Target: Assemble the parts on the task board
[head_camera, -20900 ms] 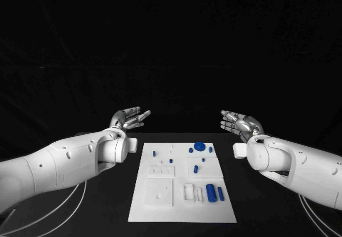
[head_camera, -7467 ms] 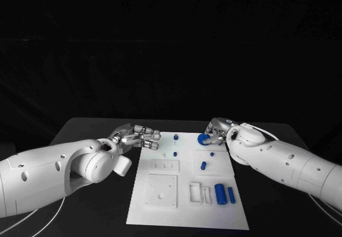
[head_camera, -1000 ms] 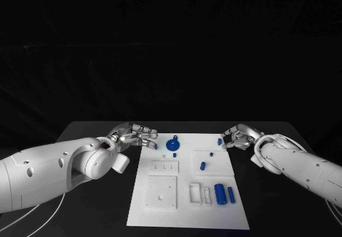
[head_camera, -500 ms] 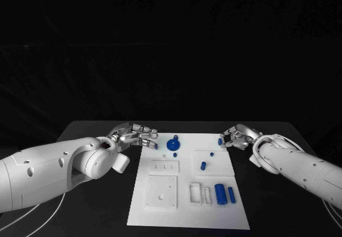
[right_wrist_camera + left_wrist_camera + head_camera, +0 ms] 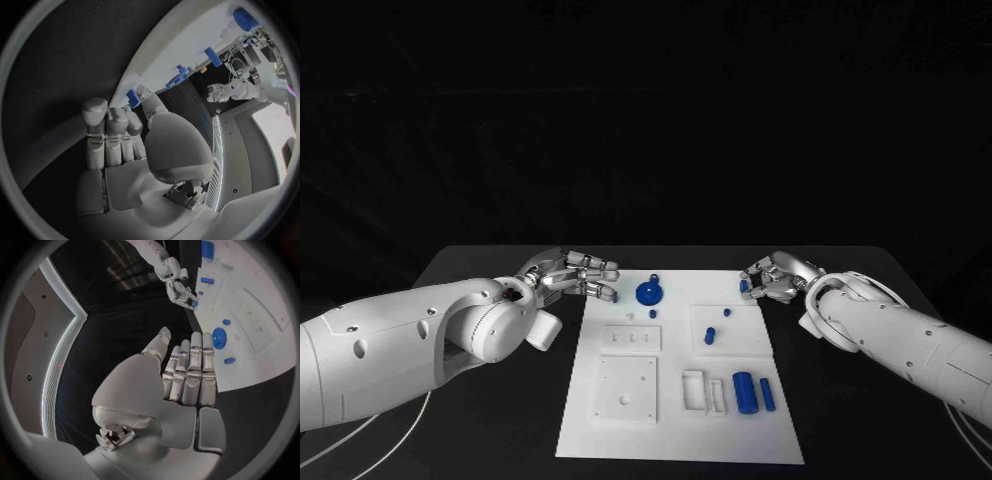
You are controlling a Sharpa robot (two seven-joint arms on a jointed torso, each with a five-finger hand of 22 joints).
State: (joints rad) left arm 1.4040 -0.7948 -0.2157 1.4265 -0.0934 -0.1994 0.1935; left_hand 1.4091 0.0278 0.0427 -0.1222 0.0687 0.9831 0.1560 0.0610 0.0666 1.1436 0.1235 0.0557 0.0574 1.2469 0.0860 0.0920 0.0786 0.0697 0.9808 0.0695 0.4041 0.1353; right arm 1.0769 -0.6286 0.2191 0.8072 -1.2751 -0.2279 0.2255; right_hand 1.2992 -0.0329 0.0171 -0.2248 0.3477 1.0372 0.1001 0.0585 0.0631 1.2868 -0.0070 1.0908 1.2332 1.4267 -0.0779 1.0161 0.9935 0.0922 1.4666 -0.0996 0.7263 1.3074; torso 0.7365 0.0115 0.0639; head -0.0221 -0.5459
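Note:
The white task board (image 5: 629,420) lies mid-table. On its far part lie a blue disc (image 5: 651,294) and a small blue peg (image 5: 656,277). Another small peg (image 5: 744,286) stands at the far right corner. My right hand (image 5: 776,276) is right at that peg. In the right wrist view the peg (image 5: 133,98) sits between the thumb tip and a fingertip of the right hand (image 5: 119,135); a closed grip cannot be told. My left hand (image 5: 574,275) hovers by the board's far left edge, fingers half curled, holding nothing. It also appears as the left hand (image 5: 187,375).
Two more small pegs (image 5: 708,335) (image 5: 727,314) stand on the board's right middle plate. A large blue cylinder (image 5: 746,391) and a thinner one (image 5: 767,390) lie near the right front. White blocks with slots (image 5: 626,385) take up the left front. Black table (image 5: 488,265) surrounds the board.
My right hand has come down to the corner peg. The peg has stayed where it was; the disc and my left hand have moved.

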